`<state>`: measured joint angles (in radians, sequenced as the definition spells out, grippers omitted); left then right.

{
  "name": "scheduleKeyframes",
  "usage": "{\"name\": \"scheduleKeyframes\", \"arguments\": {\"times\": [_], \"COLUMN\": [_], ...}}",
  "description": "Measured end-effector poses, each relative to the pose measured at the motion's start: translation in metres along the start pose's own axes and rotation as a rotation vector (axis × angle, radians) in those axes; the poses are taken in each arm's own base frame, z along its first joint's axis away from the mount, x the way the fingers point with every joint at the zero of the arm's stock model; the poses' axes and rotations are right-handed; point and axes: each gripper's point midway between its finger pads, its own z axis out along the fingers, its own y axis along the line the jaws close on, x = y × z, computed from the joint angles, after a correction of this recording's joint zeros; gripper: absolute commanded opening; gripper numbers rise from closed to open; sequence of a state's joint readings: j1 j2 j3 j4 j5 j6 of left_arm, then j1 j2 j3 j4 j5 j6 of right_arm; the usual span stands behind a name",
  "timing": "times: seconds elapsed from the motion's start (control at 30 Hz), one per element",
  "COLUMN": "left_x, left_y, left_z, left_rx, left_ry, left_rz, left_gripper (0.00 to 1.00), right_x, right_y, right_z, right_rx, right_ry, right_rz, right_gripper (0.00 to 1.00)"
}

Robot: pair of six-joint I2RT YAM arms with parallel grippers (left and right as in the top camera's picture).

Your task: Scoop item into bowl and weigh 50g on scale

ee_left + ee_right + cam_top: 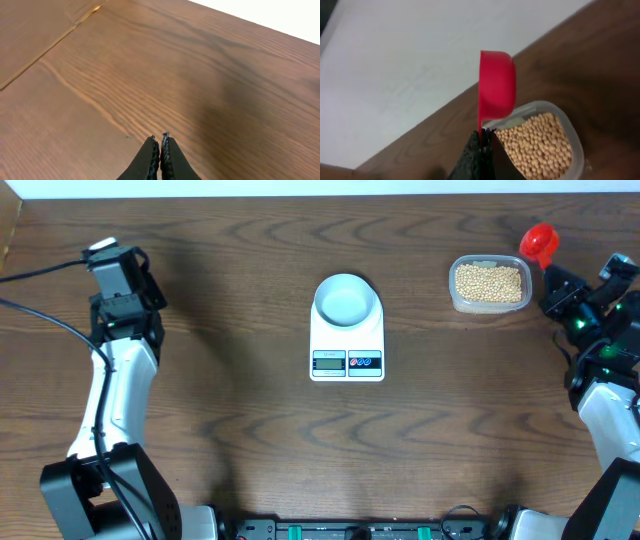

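The pale blue-white bowl sits on the white scale at the table's middle, and looks empty. Tan-yellow beans fill a clear plastic tub at the back right; they also show in the right wrist view. My right gripper is shut on the handle of a red scoop, held in the air just right of the tub; in the right wrist view the scoop is on its side above the gripper. My left gripper is shut and empty over bare table at the far left.
The table's far edge runs just behind the tub and the scoop. A black cable trails beside the left arm. The table's left edge shows at the far left.
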<state>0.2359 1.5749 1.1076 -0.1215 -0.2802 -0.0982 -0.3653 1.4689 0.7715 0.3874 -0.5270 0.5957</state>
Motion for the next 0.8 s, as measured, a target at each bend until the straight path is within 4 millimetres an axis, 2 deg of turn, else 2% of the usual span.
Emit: {"name": "scheduleKeyframes", "arguments": {"times": [0.1, 0.2, 0.3, 0.37, 0.43, 0.5, 0.63, 0.7, 0.8], "left_x": [0.0, 0.0, 0.003, 0.007, 0.013, 0.025, 0.055, 0.072, 0.102], "left_y": [0.007, 0.005, -0.014, -0.038, -0.072, -0.122, -0.197, -0.221, -0.241], "left_z": [0.001, 0.001, 0.0, -0.004, -0.016, -0.037, -0.082, -0.1, -0.119], "left_rx": [-0.018, -0.009, 0.098, 0.199, 0.297, 0.419, 0.6, 0.662, 0.716], "left_ry": [0.001, 0.002, 0.022, 0.039, 0.042, 0.036, 0.011, 0.016, 0.062], "left_rz": [-0.037, -0.048, -0.054, -0.037, 0.04, 0.176, 0.409, 0.488, 0.59], "left_gripper": [0.08, 0.07, 0.07, 0.07, 0.07, 0.07, 0.07, 0.08, 0.07], "right_x": [0.0, -0.004, -0.01, -0.015, -0.017, -0.018, -0.019, -0.019, -0.019], "right_y": [-0.002, -0.006, -0.008, -0.005, -0.007, -0.009, -0.009, -0.009, -0.01], "right_z": [0.0, 0.0, 0.0, -0.001, -0.001, -0.001, -0.001, -0.001, -0.001], "right_rx": [0.008, 0.037, 0.05, 0.043, 0.052, 0.063, 0.066, 0.067, 0.07], "right_ry": [-0.003, -0.023, -0.05, -0.074, -0.081, -0.089, -0.091, -0.091, -0.092], "right_rz": [0.02, 0.009, -0.009, -0.027, -0.032, -0.04, -0.044, -0.051, -0.072], "right_gripper": [0.01, 0.01, 0.01, 0.01, 0.01, 0.01, 0.01, 0.01, 0.01]}}
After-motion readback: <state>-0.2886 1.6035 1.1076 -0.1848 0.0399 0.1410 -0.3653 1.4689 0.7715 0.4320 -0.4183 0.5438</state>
